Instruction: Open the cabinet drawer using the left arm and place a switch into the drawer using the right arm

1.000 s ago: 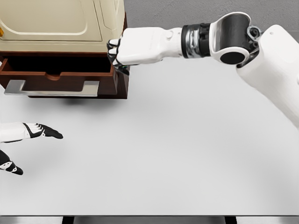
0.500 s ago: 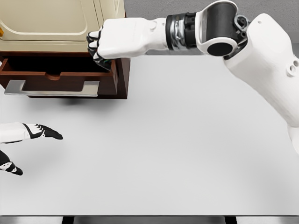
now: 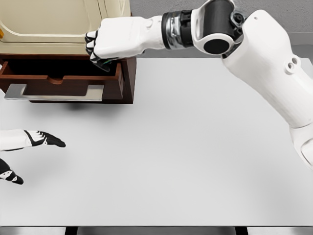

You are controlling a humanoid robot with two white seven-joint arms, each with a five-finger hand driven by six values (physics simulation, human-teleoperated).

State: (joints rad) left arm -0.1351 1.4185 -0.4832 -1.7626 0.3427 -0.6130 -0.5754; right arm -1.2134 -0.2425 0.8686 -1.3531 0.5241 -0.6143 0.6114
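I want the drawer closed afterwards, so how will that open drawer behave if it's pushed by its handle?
The drawer looks rigid wood, so it probably slides straight rather than flexing. Its wide handle suggests an even push. The right hand above it could get caught.

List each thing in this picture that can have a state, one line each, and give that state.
Drawer: pulled open.
Cabinet door: closed.
Right robot hand: fingers curled, over the drawer's right end; whatever it holds is mostly hidden.
Left robot hand: fingers extended, holding nothing, over the table.

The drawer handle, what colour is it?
Silver-grey metal; the drawer handle shows on the dark brown drawer front in the head view.
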